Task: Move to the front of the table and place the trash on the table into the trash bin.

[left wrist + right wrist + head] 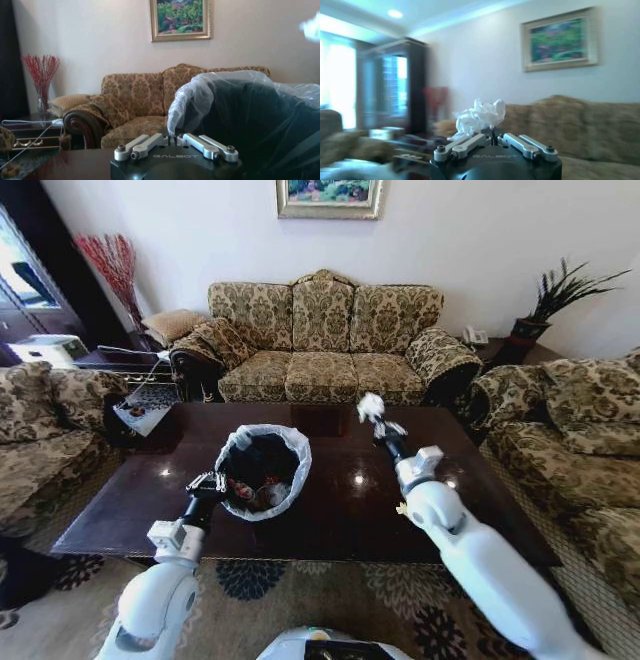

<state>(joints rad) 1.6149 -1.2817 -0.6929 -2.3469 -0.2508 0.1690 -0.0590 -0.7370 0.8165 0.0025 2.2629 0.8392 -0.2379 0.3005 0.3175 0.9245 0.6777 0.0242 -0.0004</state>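
right tool (376,418) raised above desk (340,500), jaws clamped on crumpled white tissue (371,407), tissue sticking up past fingertips | left tool (213,483) pinched on bag rim of trash bin (263,470), bin directly ahead of it on desk | litter lies inside bin | bin well left of right tool

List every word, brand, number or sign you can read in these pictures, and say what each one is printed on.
"GALBOT": on the black body of the left gripper, which is shut on the bin liner at the trash bin.
"GALBOT": on the right gripper, which holds a crumpled white tissue.
Nothing on the trash inside the bin or on the framed painting is readable.
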